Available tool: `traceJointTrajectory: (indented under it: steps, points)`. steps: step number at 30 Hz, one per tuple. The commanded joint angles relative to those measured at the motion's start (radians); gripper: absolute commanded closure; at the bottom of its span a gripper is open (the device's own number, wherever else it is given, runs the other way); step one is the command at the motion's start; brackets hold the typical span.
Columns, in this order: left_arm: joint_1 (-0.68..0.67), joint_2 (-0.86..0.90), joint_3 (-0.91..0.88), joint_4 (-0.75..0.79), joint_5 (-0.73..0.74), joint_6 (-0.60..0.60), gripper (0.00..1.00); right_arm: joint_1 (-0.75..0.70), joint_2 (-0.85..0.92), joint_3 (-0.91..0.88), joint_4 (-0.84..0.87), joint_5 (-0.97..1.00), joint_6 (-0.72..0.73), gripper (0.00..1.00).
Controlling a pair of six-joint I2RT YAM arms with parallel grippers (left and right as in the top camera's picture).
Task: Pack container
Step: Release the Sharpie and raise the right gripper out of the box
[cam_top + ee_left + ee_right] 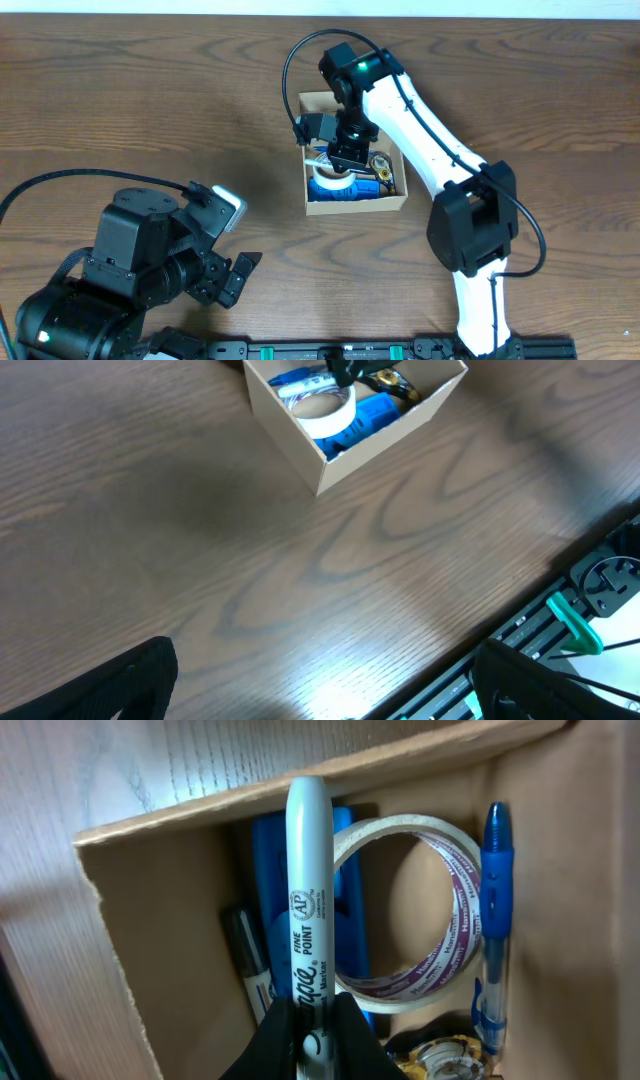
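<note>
The wooden table (pixel 150 120) carries the container (pixel 355 207) near its far edge. The right gripper (pixel 312 1020) clamps a marker (pixel 306 890) above it, seemingly aligned to fit inside; the left gripper (pixel 232 278) idles open.

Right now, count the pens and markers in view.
3. A white marker gripped by the right end effector over the container; a black marker lying inside near one wall; a blue pen along the opposite wall. More may be hidden underneath.

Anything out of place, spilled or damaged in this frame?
Nothing stands out: the container sits flat, tape roll and blue pen inside, nothing spilled; the right gripper holds a marker over it.
</note>
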Motion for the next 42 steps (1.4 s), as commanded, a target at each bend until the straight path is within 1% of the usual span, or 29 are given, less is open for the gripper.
traceJointTrajectory:
  steps: [1, 2, 3, 4, 5, 6, 7, 8, 9, 15, 17, 23, 28, 31, 33, 34, 36, 38, 42]
  points:
    - [0.002, 0.0, 0.008, -0.003, 0.013, 0.007, 0.05, 0.011, 0.014, -0.001, -0.001, 0.003, -0.012, 0.98]
    - [0.002, 0.0, 0.008, -0.003, 0.013, 0.007, 0.05, 0.011, 0.014, -0.001, -0.001, 0.003, -0.012, 0.97]
    - [0.002, 0.0, 0.008, -0.003, 0.013, 0.007, 0.05, 0.011, 0.014, -0.001, -0.001, 0.003, -0.012, 0.92]
    - [0.002, 0.0, 0.008, -0.003, 0.013, 0.006, 0.05, 0.011, 0.014, -0.001, -0.001, 0.003, -0.012, 0.83]
    - [0.002, 0.0, 0.008, -0.003, 0.013, 0.007, 0.05, 0.011, 0.014, -0.001, -0.001, 0.003, -0.011, 0.67]
    - [0.002, 0.0, 0.008, -0.003, 0.013, 0.007, 0.05, 0.011, 0.014, -0.001, -0.001, 0.003, -0.003, 0.58]
    - [0.002, 0.0, 0.008, -0.003, 0.013, 0.007, 0.05, 0.011, 0.014, -0.001, -0.001, 0.003, 0.005, 0.52]
    - [0.002, 0.0, 0.008, -0.003, 0.013, 0.007, 0.05, 0.011, 0.014, -0.001, -0.002, 0.004, 0.015, 0.5]
    - [0.002, 0.0, 0.008, -0.003, 0.013, 0.007, 0.05, 0.01, 0.014, -0.001, -0.002, 0.007, 0.033, 0.5]
    - [0.002, 0.0, 0.008, -0.003, 0.013, 0.006, 0.05, 0.011, 0.005, 0.01, -0.034, 0.007, 0.116, 0.53]
    - [0.002, 0.0, 0.008, -0.003, 0.013, 0.007, 0.05, 0.011, -0.013, 0.011, -0.039, 0.009, 0.134, 0.56]
    - [0.002, 0.0, 0.008, -0.003, 0.013, 0.007, 0.05, 0.009, -0.107, 0.011, -0.023, 0.043, 0.196, 0.59]
    - [0.002, 0.0, 0.008, 0.0, 0.013, 0.007, 0.05, -0.026, -0.212, 0.011, 0.057, 0.134, 0.341, 0.62]
    - [0.002, 0.0, 0.008, 0.06, 0.011, 0.007, 0.05, -0.071, -0.25, 0.011, 0.095, 0.145, 0.407, 0.62]
    - [0.002, 0.0, 0.008, 0.091, 0.014, 0.006, 0.05, -0.114, -0.262, 0.011, 0.112, 0.145, 0.455, 0.64]
    - [0.002, 0.0, 0.008, 0.09, 0.014, 0.006, 0.05, -0.141, -0.263, 0.011, 0.118, 0.145, 0.484, 0.66]
    - [0.002, 0.0, 0.008, 0.084, 0.013, 0.007, 0.05, -0.192, -0.262, 0.011, 0.126, 0.144, 0.534, 0.73]
    - [0.002, 0.0, 0.008, 0.082, 0.013, 0.007, 0.05, -0.245, -0.258, 0.009, 0.129, 0.135, 0.58, 0.82]
    - [0.002, 0.0, 0.008, 0.114, 0.006, 0.023, 0.05, -0.339, -0.252, 0.008, 0.13, 0.063, 0.595, 0.96]
